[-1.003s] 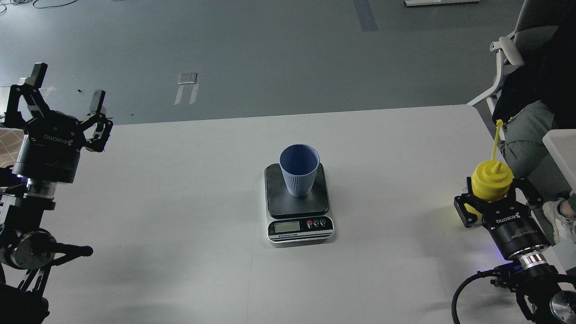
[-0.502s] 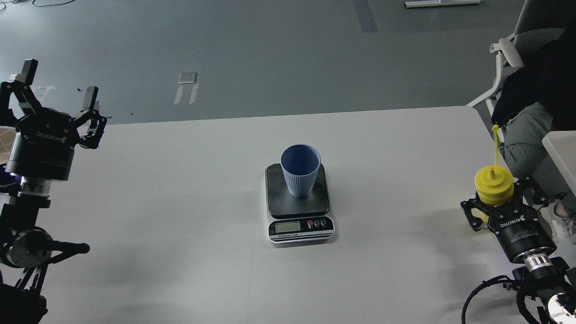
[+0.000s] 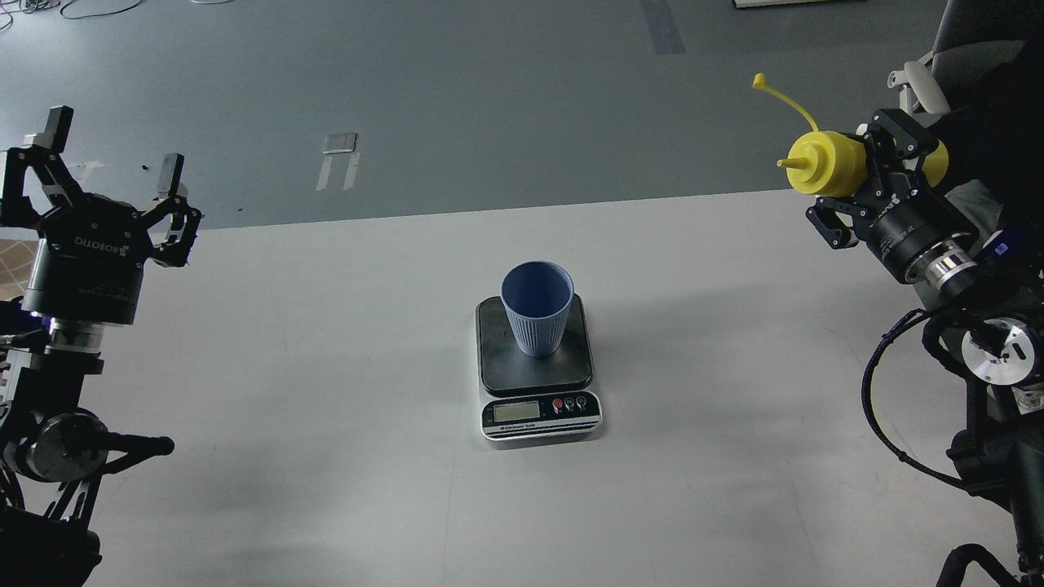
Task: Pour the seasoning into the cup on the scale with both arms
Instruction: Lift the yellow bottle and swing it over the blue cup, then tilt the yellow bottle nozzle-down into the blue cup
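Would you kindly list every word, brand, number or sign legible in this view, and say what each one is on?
"ROBOTIQ", printed in white and seen upside down, on the body of the left gripper.
White lettering on the body of the right gripper: too small and angled to read.
Strip of text under the display on the front of the scale: too small to read.
The scale's LCD: no digits can be made out.
The cup and seasoning bottle show no text.

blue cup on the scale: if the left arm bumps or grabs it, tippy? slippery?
Probably tippy: the cup is tall, tapers to a narrow base, and stands unheld on the scale. It looks empty, so likely light and easy to slide on the smooth platform. The fine vertical ribs should give some grip, so probably not very slippery.
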You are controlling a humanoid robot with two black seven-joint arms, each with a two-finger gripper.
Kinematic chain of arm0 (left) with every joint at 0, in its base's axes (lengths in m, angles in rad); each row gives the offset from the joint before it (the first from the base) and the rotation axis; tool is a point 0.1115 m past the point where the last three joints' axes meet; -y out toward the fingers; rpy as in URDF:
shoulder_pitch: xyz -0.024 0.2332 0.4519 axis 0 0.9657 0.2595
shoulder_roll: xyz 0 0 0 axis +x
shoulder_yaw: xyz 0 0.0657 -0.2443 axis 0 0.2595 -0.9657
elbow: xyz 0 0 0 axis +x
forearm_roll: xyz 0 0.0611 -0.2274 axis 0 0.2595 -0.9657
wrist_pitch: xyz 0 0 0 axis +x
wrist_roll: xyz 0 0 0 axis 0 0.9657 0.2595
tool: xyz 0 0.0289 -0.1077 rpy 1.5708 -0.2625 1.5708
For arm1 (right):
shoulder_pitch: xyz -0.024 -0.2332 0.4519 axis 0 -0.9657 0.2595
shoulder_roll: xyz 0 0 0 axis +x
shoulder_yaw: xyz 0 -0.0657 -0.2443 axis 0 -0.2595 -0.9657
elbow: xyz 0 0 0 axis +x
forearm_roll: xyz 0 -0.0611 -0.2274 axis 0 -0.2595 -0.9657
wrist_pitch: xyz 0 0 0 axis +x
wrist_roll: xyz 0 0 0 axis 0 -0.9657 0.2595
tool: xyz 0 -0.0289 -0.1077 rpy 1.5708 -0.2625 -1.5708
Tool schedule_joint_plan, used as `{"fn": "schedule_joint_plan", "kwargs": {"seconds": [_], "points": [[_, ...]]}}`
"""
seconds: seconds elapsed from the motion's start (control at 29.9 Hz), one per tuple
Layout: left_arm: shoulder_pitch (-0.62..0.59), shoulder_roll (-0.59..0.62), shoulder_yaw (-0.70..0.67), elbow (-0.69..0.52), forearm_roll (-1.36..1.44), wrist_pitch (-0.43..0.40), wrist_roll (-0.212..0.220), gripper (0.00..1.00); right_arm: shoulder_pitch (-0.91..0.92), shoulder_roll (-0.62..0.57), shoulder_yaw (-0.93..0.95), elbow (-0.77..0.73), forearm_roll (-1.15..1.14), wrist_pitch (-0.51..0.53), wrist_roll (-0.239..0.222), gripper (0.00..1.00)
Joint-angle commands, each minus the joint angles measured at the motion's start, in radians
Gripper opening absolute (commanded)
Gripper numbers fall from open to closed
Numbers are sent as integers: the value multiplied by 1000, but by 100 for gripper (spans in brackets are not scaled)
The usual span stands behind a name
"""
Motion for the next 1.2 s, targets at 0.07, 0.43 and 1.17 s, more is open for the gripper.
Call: {"fn": "schedule_joint_plan", "kwargs": {"seconds": [0.07, 0.43, 1.17], "points": [[-3, 0, 0, 0, 0, 0, 0, 99, 10, 42, -95, 49, -202, 0, 5, 0], [-1, -12, -14, -3, 0, 0, -6, 99, 67, 58, -264, 133, -396, -1, 16, 0], [8, -12, -53, -4, -2, 0, -15, 99, 104, 58, -646, 187, -968, -290, 238, 0]]}}
